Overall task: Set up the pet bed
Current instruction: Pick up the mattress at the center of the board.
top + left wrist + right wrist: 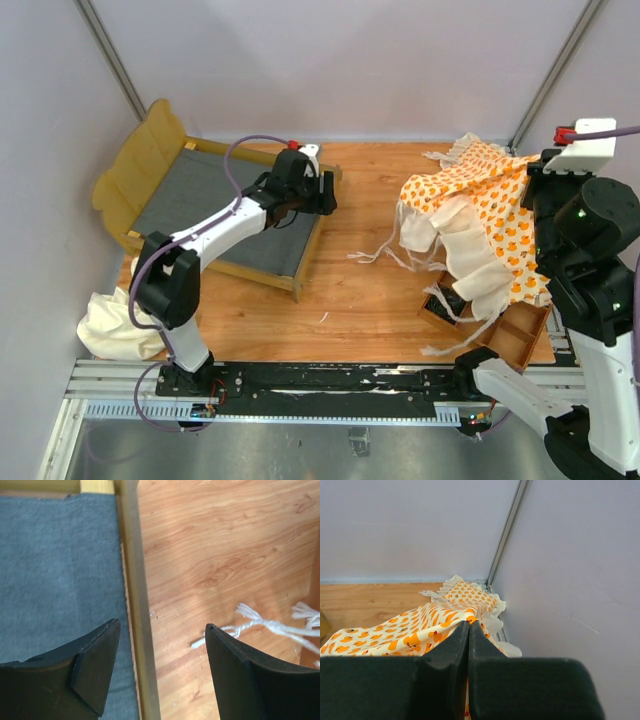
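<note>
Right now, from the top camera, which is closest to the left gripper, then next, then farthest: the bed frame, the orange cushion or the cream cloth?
1. bed frame, directly under the left gripper.
2. orange cushion, over on the right.
3. cream cloth, at the near left corner.

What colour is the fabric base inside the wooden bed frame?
Grey. The fabric base shows best in the left wrist view.

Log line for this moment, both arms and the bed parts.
left jaws: open, astride bed frame side rail | right jaws: shut on cushion | cushion: hanging from right jaws above wooden box, off bed
</note>
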`<state>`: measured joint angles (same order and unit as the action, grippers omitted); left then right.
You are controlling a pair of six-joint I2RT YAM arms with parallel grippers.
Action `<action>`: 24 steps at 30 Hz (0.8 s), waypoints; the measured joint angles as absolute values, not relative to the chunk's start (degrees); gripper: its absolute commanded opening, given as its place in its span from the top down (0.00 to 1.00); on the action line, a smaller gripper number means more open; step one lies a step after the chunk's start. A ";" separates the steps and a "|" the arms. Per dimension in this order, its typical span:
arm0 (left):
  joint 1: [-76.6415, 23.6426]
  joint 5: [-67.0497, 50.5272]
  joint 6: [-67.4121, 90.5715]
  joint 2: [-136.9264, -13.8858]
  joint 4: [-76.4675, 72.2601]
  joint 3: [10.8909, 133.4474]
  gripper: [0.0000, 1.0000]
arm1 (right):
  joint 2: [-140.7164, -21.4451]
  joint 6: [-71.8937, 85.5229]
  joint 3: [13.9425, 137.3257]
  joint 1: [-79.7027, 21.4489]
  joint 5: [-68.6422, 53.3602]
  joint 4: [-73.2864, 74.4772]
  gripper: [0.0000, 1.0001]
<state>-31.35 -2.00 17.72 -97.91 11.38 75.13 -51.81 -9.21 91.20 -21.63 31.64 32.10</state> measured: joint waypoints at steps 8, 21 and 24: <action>-34.41 0.49 13.54 -107.22 11.64 82.76 0.38 | -48.66 -7.90 91.02 -21.63 32.88 35.42 1.00; -36.58 6.42 5.19 -108.53 7.40 79.88 0.90 | -46.44 -7.49 90.04 -21.63 33.12 36.23 1.00; -38.28 7.79 4.10 -107.63 5.04 77.95 1.00 | -46.24 -7.51 90.02 -21.63 33.65 36.56 1.00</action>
